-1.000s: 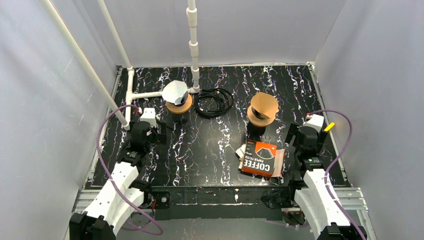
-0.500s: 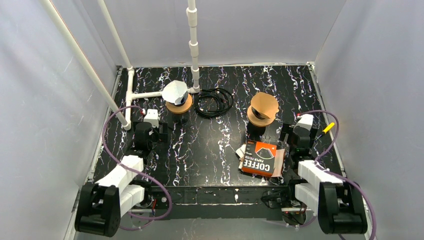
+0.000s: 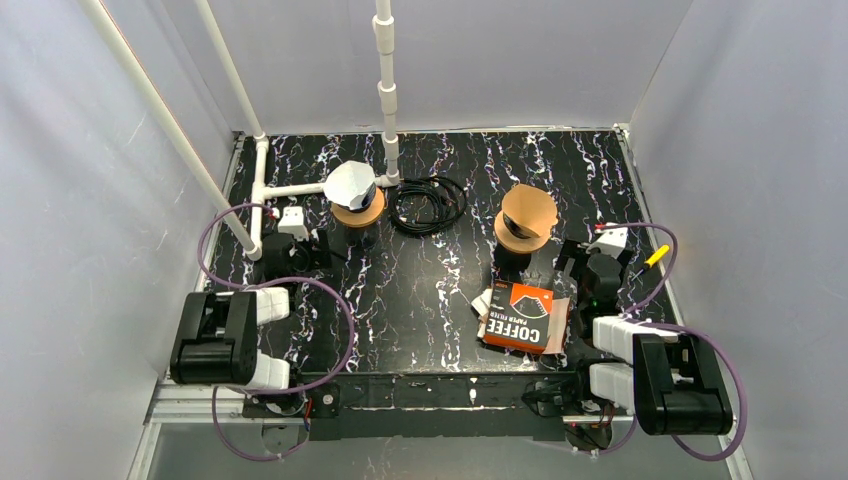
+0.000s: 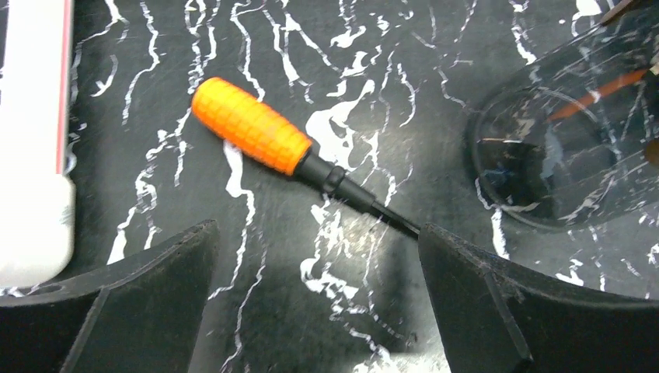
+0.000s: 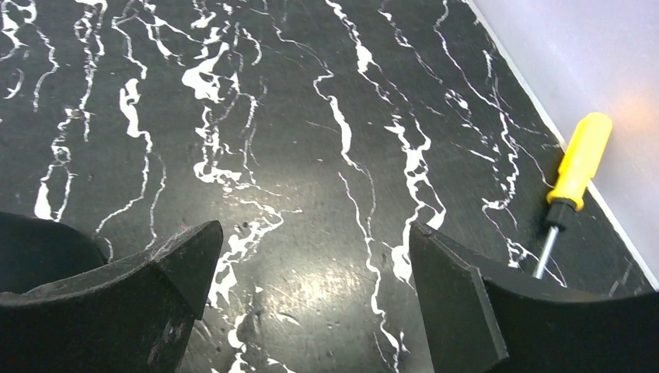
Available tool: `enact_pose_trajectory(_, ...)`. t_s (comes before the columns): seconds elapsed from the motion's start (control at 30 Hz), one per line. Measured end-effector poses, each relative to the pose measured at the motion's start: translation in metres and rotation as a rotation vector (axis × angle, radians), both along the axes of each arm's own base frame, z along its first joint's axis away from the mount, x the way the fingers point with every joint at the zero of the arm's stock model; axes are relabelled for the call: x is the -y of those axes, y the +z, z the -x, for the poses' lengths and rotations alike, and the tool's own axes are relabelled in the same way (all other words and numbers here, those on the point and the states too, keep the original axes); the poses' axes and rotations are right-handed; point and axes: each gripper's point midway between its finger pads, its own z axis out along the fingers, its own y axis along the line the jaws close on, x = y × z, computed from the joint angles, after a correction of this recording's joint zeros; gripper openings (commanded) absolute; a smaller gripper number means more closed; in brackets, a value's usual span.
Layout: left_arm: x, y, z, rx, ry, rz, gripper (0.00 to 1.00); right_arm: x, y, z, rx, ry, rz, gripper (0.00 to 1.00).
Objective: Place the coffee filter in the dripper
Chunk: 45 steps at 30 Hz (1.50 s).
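The left dripper (image 3: 354,200) stands on its glass carafe (image 4: 571,151) at the back left with a white paper filter (image 3: 350,182) in it. The right dripper (image 3: 527,222) holds a brown filter (image 3: 529,209). An orange and black coffee filter pack (image 3: 521,316) lies in front of the right dripper. My left gripper (image 3: 300,248) is open and empty, low over the table just left of the left dripper (image 4: 317,229). My right gripper (image 3: 588,258) is open and empty, low beside the pack's right side (image 5: 315,229).
An orange-handled screwdriver (image 4: 252,134) lies just ahead of my left fingers, with a white pipe (image 4: 31,132) to its left. A yellow-handled screwdriver (image 5: 577,169) lies by the right wall (image 3: 655,254). A coil of black cable (image 3: 427,201) sits between the drippers.
Both arms have reached down and forward, away from their bases. Both grippers stayed open and empty close to the table; drippers, filters and pack have not moved.
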Motion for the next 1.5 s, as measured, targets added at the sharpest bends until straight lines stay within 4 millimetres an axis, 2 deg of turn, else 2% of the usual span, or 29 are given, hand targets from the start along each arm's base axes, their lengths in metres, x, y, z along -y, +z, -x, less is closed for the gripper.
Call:
enact_pose_trajectory(0.13, 0.008, -0.007, -0.008, 0.015, -0.030, 0.035, 0.98, -0.006, -0.001, -0.008, 0.017, 0.038, 0.000, 0.98)
enact_pose_trajectory(0.37, 0.012, -0.002, -0.014, 0.075, -0.045, 0.049, 0.98, -0.011, -0.031, -0.018, -0.034, 0.067, -0.001, 0.98)
enact_pose_trajectory(0.47, 0.013, 0.002, -0.016, 0.095, -0.049, 0.053, 0.98, -0.016, -0.046, -0.030, -0.074, 0.091, -0.009, 0.98)
enact_pose_trajectory(0.57, 0.013, 0.004, -0.017, 0.101, -0.051, 0.054, 0.98, -0.020, -0.036, -0.045, -0.040, 0.114, -0.003, 0.98)
enact_pose_trajectory(0.67, 0.013, 0.005, -0.017, 0.104, -0.052, 0.054, 0.98, -0.022, -0.030, -0.051, -0.021, 0.128, 0.001, 0.99)
enact_pose_trajectory(1.1, 0.013, 0.007, -0.019, 0.115, -0.052, 0.054, 0.98, -0.033, -0.033, -0.053, -0.043, 0.202, 0.012, 0.98)
enact_pose_trajectory(1.5, 0.013, 0.007, -0.019, 0.115, -0.052, 0.054, 0.98, -0.034, -0.033, -0.053, -0.044, 0.215, 0.015, 0.98)
